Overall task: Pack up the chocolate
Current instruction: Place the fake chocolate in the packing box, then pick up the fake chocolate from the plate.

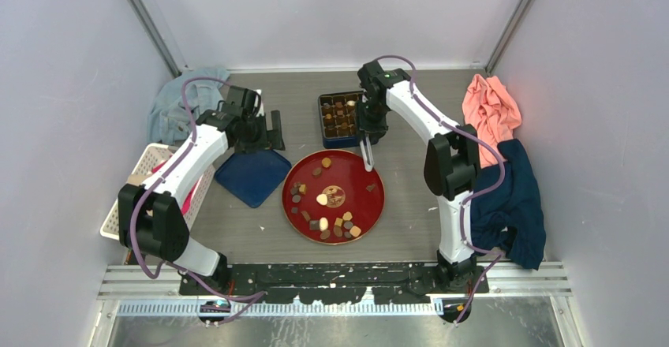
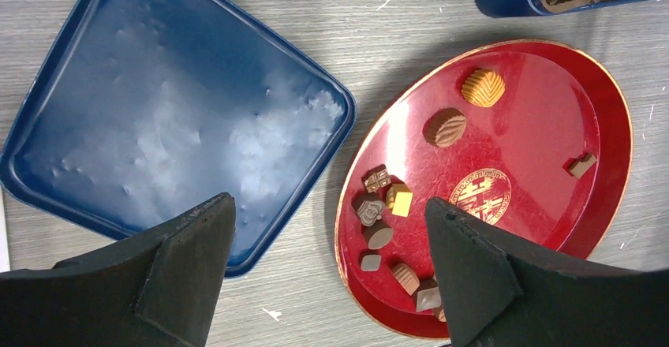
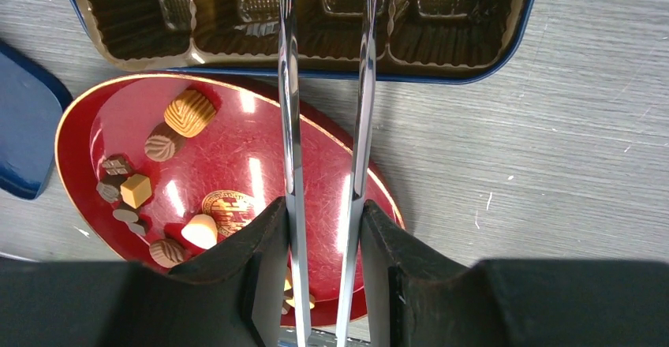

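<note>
Right hand (image 3: 323, 209) grips tongs (image 3: 288, 87) over the box (image 3: 473, 75); left hand (image 2: 330, 203) open. Most chocolate (image 3: 189, 112) lies on the plate (image 3: 260, 150). Risk: smooth tong blades may squirt a rounded piece onto the table (image 3: 552, 166).

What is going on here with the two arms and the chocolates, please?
The robot is packing chocolates from the red plate into the blue box. The right hand grips metal tongs over the plate's far rim and the box's near edge. The left hand hangs open near the blue lid. Some box cells are filled; many pieces lie on the plate.
</note>
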Robot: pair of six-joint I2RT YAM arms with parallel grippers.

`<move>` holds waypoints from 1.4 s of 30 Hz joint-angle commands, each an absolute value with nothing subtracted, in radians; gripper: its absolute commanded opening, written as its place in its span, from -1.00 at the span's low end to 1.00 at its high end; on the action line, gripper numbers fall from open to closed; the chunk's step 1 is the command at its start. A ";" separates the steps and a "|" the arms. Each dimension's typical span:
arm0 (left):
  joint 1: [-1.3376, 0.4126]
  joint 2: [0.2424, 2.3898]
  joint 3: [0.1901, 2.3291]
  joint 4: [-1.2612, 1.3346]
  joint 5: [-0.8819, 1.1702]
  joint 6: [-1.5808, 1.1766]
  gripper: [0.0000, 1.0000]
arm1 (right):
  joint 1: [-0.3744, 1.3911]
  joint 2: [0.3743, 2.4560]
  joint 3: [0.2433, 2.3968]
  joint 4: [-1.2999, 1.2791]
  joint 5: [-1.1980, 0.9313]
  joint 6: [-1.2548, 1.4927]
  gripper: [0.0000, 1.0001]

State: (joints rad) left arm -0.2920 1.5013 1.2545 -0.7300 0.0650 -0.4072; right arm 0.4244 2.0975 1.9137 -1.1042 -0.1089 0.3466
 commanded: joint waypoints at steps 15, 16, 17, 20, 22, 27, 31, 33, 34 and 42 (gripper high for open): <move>-0.283 1.455 1.246 -0.717 0.077 -0.416 0.81 | 0.426 2.083 1.867 -1.101 -0.138 0.329 -0.44; -0.282 1.455 1.246 -0.716 0.075 -0.416 0.81 | 0.425 2.080 1.863 -1.103 -0.138 0.329 -0.44; -0.282 1.454 1.244 -0.716 0.077 -0.416 0.81 | 0.426 2.076 1.862 -1.104 -0.138 0.330 -0.44; -0.282 1.450 1.241 -0.716 0.073 -0.415 0.81 | 0.426 2.064 1.847 -1.106 -0.137 0.329 -0.44; -0.282 1.452 1.241 -0.717 0.075 -0.416 0.81 | 0.426 2.059 1.837 -1.108 -0.137 0.329 -0.44; -0.282 1.448 1.236 -0.723 0.079 -0.413 0.81 | 0.425 2.053 1.829 -1.122 -0.127 0.327 -0.45; -0.282 1.444 1.227 -0.718 0.078 -0.413 0.81 | 0.426 2.048 1.829 -1.121 -0.122 0.324 -0.42; -0.282 1.444 1.227 -0.718 0.080 -0.414 0.81 | 0.425 2.050 1.832 -1.122 -0.124 0.323 -0.39; -0.282 1.444 1.227 -0.717 0.080 -0.414 0.81 | 0.426 2.050 1.833 -1.120 -0.124 0.325 -0.38; -0.282 1.434 1.217 -0.716 0.079 -0.411 0.81 | 0.426 2.050 1.864 -1.125 -0.124 0.328 -0.24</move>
